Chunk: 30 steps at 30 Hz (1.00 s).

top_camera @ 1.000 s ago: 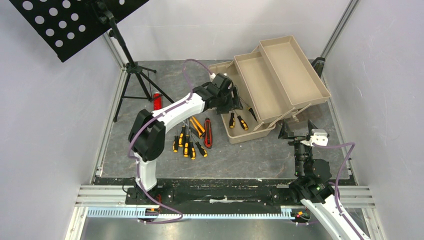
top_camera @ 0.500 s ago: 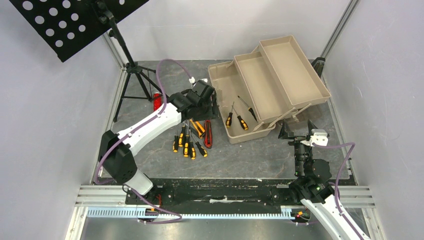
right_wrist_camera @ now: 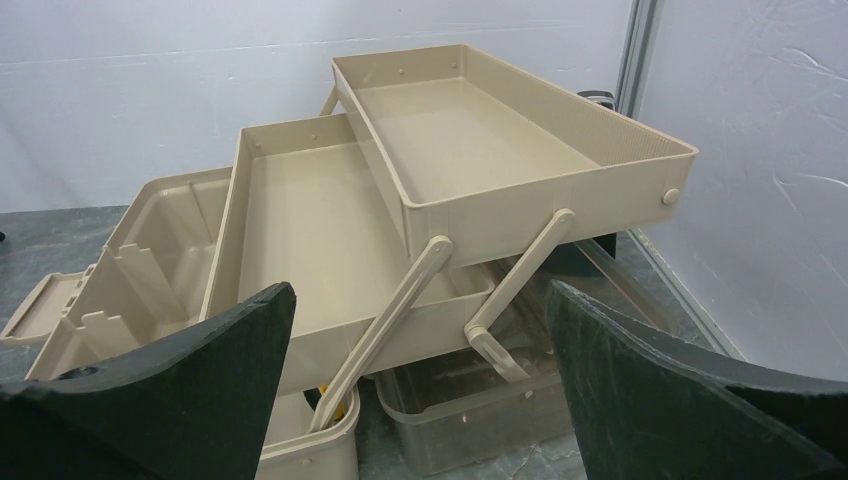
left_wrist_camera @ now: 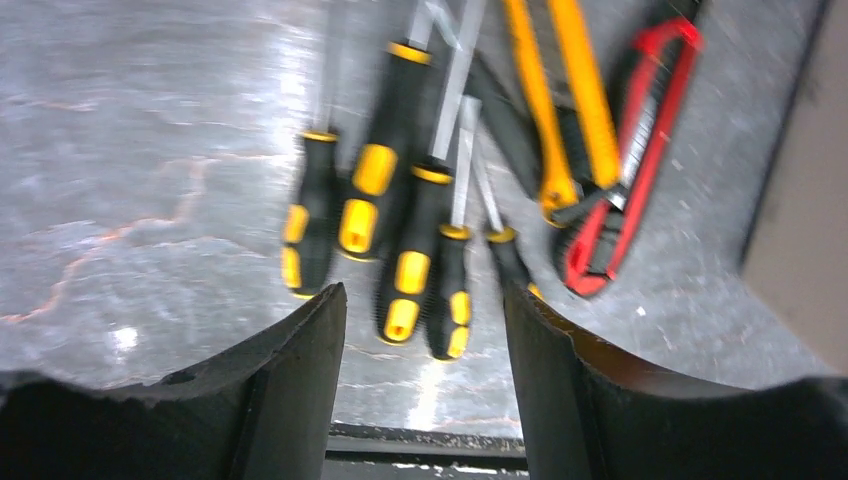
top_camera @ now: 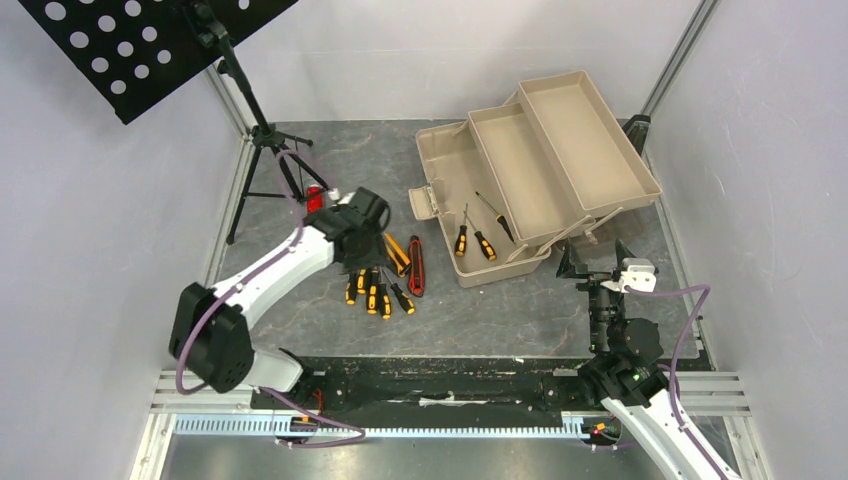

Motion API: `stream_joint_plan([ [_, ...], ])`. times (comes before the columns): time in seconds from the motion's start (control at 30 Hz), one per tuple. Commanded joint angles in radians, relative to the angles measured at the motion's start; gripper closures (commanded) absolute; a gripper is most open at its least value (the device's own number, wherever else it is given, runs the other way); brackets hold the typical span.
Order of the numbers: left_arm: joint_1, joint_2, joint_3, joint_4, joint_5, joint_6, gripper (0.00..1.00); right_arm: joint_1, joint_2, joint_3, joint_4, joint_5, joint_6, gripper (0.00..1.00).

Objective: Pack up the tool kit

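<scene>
The tan toolbox (top_camera: 560,150) stands open at the back right with its trays folded out and three yellow-and-black screwdrivers (top_camera: 476,240) in its base. It fills the right wrist view (right_wrist_camera: 450,170). Several more screwdrivers (top_camera: 376,290) lie on the table with an orange knife (top_camera: 397,254) and a red knife (top_camera: 416,266). My left gripper (top_camera: 368,250) hovers over them, open and empty. In the left wrist view it (left_wrist_camera: 425,330) is just above the screwdriver handles (left_wrist_camera: 400,230), with the orange knife (left_wrist_camera: 560,110) and red knife (left_wrist_camera: 625,190) beyond. My right gripper (top_camera: 598,268) is open and empty in front of the toolbox (right_wrist_camera: 418,310).
A black tripod music stand (top_camera: 262,135) stands at the back left. A plain red bar (top_camera: 315,200) lies by its feet, close to my left arm. A clear plastic tray (right_wrist_camera: 480,400) sits under the toolbox's right side. Walls enclose the table on both sides.
My left arm has swung from above the toolbox base leftward and toward me, and is now over the loose tools. The right arm has not moved.
</scene>
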Motion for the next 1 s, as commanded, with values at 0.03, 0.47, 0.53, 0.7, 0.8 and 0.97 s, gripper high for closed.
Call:
stream_joint_plan([
  [0.03,0.175,-0.113,-0.099,0.003,-0.04,0.022,0.36,0.009,-0.009,-0.005,0.034,0.01,-0.001,0.02],
  [0.47,0.318,-0.018,-0.246,0.169,0.151,0.096,0.38,0.009,-0.009,-0.004,0.034,0.008,-0.003,0.02],
  [0.53,0.318,0.0,-0.257,0.194,0.18,0.091,0.38,0.009,-0.01,-0.004,0.034,0.01,-0.003,0.02],
  [0.7,0.318,0.052,-0.281,0.224,0.202,0.091,0.38,0.008,-0.007,-0.005,0.036,0.009,-0.003,0.02],
  [0.8,0.318,0.079,-0.3,0.25,0.219,0.083,0.4,0.009,-0.006,-0.006,0.035,0.009,-0.003,0.02],
  [0.97,0.318,0.085,-0.313,0.264,0.228,0.077,0.58,0.008,-0.001,-0.006,0.038,0.007,-0.003,0.02],
])
